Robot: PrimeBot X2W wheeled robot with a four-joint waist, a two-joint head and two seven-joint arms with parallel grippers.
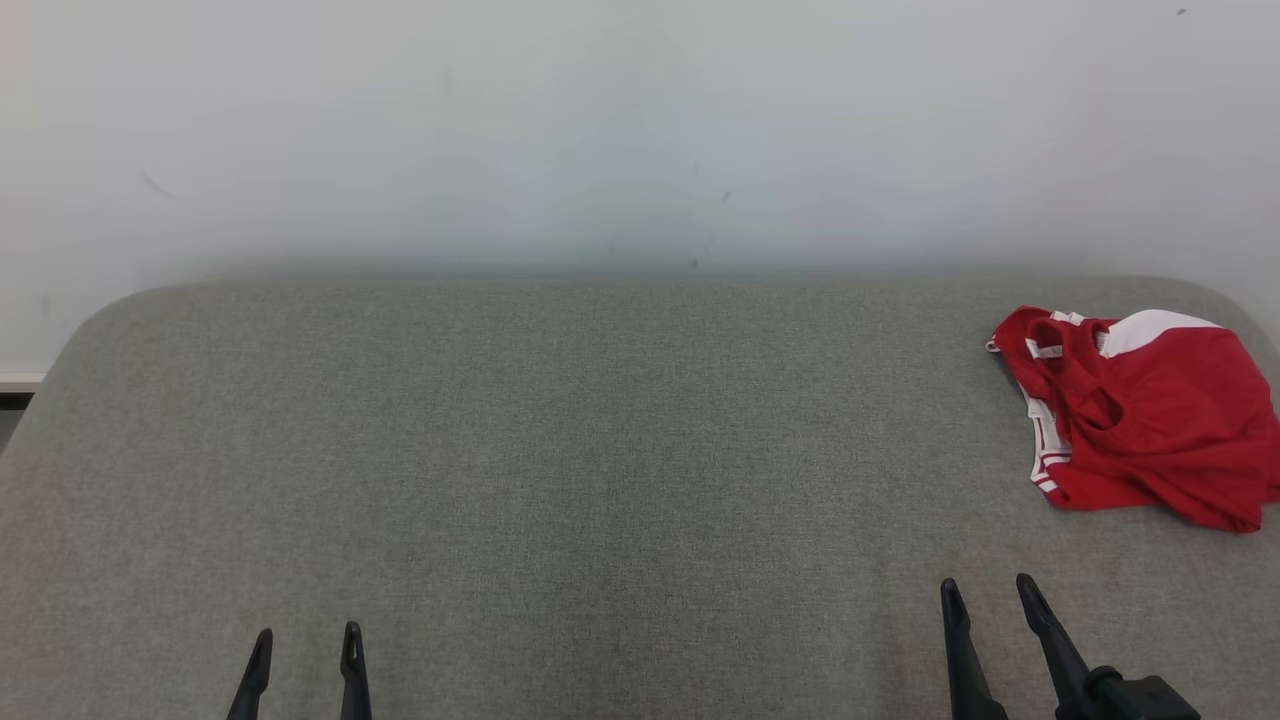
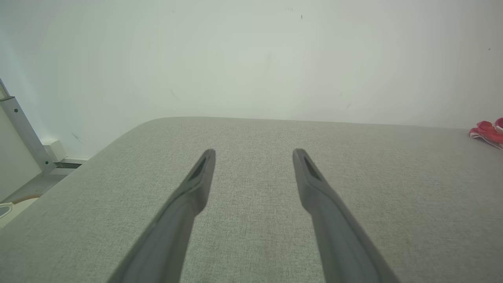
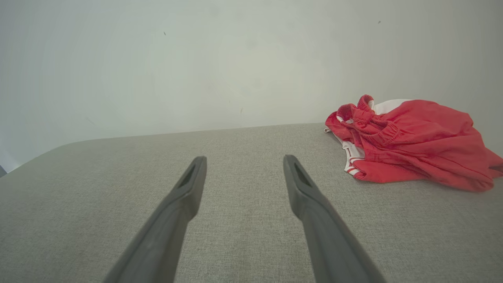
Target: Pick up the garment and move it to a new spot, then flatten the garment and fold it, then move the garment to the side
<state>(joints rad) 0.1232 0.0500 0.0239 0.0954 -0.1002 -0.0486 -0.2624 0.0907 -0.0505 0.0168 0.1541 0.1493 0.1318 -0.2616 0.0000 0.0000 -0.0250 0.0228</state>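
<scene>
The garment [image 1: 1150,420] is a crumpled red piece with white trim, lying at the far right of the grey padded table [image 1: 600,450]. It sits ahead and to the right in the right wrist view [image 3: 408,141], and a small part of it peeks in at the right edge of the left wrist view [image 2: 489,131]. My right gripper [image 1: 985,590] hovers open near the front edge, short of the garment and left of it, with nothing between its fingers [image 3: 244,159]. At the lower left my left gripper [image 1: 307,637] is also open and empty [image 2: 253,151].
A pale wall [image 1: 640,130] rises right behind the table's far edge. The table's back corners are rounded. Beyond its left side, a metal frame post [image 2: 23,129] and a strip of floor show in the left wrist view.
</scene>
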